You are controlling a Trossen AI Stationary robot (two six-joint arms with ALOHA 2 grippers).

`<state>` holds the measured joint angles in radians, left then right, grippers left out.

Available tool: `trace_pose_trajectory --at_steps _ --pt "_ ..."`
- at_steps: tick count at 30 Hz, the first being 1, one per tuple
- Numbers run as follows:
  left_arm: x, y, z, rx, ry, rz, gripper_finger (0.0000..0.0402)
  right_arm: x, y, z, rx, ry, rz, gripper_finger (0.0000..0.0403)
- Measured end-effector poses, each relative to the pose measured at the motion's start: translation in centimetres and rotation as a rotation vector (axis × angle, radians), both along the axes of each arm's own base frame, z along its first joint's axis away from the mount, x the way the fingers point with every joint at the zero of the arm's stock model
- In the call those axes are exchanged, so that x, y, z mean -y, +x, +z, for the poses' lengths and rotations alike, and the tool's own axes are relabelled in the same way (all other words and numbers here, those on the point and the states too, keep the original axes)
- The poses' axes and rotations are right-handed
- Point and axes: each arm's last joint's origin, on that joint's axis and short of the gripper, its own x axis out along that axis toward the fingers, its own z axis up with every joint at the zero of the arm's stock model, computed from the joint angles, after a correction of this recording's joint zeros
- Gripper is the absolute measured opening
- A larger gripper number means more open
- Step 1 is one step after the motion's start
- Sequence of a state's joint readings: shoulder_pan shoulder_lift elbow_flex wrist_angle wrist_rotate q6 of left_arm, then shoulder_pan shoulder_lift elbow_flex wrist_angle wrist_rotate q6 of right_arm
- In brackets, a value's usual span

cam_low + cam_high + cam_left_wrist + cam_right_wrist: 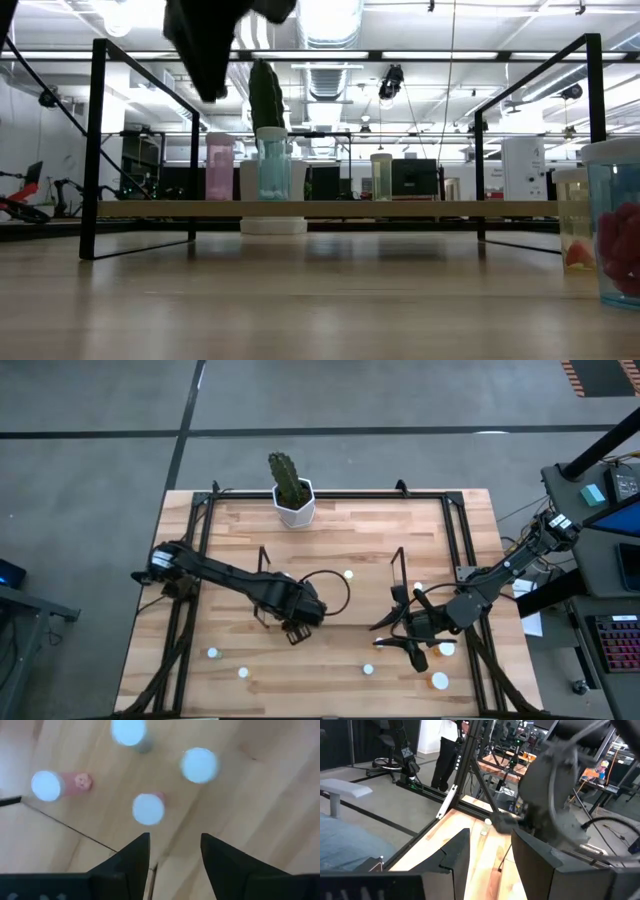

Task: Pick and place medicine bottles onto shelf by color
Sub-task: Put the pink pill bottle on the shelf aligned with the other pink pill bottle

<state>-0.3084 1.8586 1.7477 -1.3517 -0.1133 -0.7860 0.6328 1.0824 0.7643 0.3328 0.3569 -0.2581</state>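
Observation:
My left gripper points down, open, over the shelf, which has wire end loops. Below it several medicine bottles stand upright with their white caps up: a pinkish one just past the fingertips, another pinkish one, and two more caps. In the low view a pink bottle, a bluish one and a yellowish one stand on the shelf board. My right gripper waits level at the right, open, with nothing between its fingers.
A cactus in a white pot stands at the table's far edge. Loose bottles stand near the front edge and by the right arm. Two bottles stand close to the low camera. A black frame edges the table.

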Motion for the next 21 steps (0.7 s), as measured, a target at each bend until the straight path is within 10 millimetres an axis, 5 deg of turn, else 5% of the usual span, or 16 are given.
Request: trace_pose_trajectory --at_steps 4,9,21 --pt "1.2 -0.1 0.9 0.05 0.064 -0.169 0.0119 0.0 0.0 0.0 0.0 -0.003 0.001 0.0134" --pt "1.1 -0.2 -0.5 0.033 0.187 -0.193 0.0015 0.0 0.0 0.0 -0.001 -0.009 0.001 0.0134" --pt "0.9 0.0 -2.1 0.048 0.273 -0.176 0.0001 0.0 0.0 -0.1 -0.002 -0.019 0.001 0.0134"
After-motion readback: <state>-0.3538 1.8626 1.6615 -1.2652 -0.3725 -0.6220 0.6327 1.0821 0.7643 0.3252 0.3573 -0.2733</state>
